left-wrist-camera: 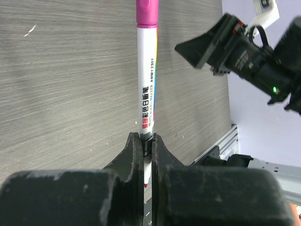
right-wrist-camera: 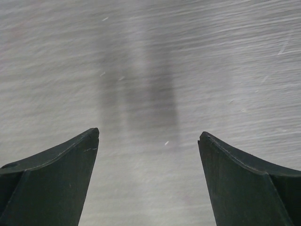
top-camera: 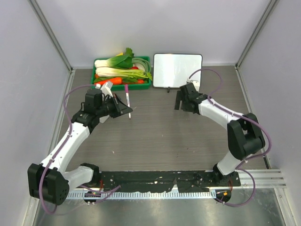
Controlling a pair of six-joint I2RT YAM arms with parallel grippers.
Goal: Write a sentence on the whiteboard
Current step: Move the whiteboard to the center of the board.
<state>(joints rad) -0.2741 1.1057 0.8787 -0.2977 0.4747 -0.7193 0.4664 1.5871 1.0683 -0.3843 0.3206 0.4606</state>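
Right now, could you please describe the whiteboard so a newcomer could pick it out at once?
At the far edge of the grey wood-grain table, find the green plastic tray of vegetables. Right of it sits the small glossy white rectangular whiteboard. It alone is blank, with rounded corners and a dark edge.

Left claw [left-wrist-camera: 146, 137] pinched tight, right claw [right-wrist-camera: 148, 135] splayed wide apart.
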